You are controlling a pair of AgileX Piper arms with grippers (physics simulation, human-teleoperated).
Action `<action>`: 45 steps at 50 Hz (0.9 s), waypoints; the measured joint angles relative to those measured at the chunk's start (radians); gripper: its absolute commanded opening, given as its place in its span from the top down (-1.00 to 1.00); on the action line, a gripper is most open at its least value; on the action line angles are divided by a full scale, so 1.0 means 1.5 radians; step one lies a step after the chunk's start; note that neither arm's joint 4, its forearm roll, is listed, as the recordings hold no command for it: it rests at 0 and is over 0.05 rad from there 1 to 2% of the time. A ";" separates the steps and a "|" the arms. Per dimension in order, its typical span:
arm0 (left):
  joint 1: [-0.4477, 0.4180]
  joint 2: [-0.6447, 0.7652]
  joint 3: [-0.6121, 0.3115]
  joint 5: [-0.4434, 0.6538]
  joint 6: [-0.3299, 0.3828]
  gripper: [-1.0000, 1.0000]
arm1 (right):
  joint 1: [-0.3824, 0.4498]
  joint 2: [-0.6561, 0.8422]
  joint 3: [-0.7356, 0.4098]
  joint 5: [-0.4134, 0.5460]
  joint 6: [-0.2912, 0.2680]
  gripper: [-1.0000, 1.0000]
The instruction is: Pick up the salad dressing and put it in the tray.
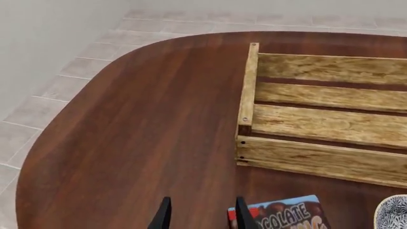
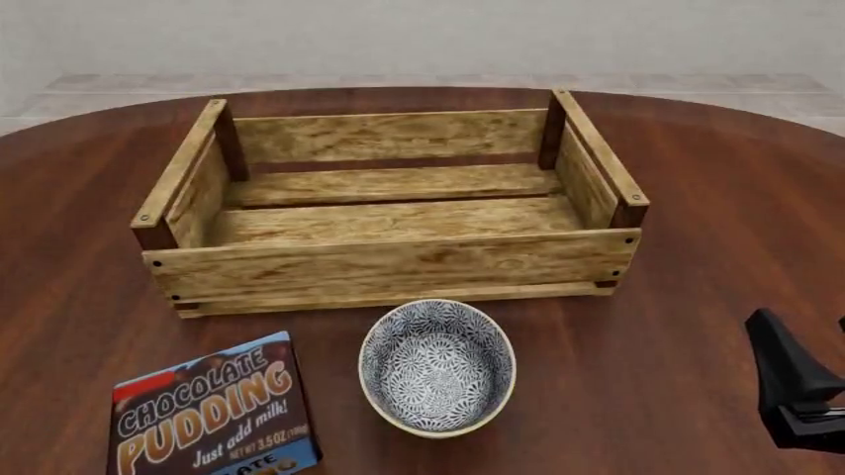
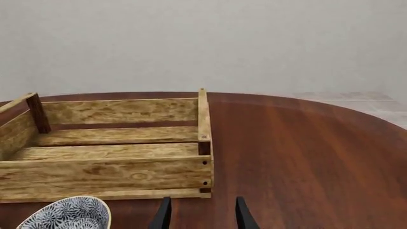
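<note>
Front view: the large light-wood slatted crate (image 2: pixel 390 265) sits mid-table, with the patterned blue-white bowl (image 2: pixel 437 367) at its 6 o'clock and the blue-brown chocolate pudding box (image 2: pixel 216 413) at its 7 o'clock. The right gripper (image 3: pixel 201 213), fingers apart and holding nothing, hovers at the crate's 4 o'clock; the left gripper (image 1: pixel 201 214), likewise apart, hovers beside the box. The white salad-dressing bottle appears in no view.

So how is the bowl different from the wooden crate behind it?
The bowl is round and small; the tray is rectangular and far bigger. The bowl carries a blue-white pattern, while the tray is plain light-wood slats with darker corner posts. Both sit upright on the table, open-topped, with nothing inside.
</note>
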 measured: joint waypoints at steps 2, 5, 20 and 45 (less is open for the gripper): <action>0.001 -0.001 0.002 0.004 -0.002 -1.00 | 0.000 0.000 0.000 0.000 0.000 -1.00; 0.003 -0.004 0.005 0.010 -0.006 -1.00 | 0.000 0.000 0.000 0.000 -0.001 -1.00; 0.023 -0.014 0.017 0.034 -0.024 -1.00 | 0.005 0.004 0.000 -0.002 -0.002 -1.00; 0.074 0.019 0.035 0.010 -0.032 -1.00 | 0.004 0.003 0.000 0.001 0.000 -1.00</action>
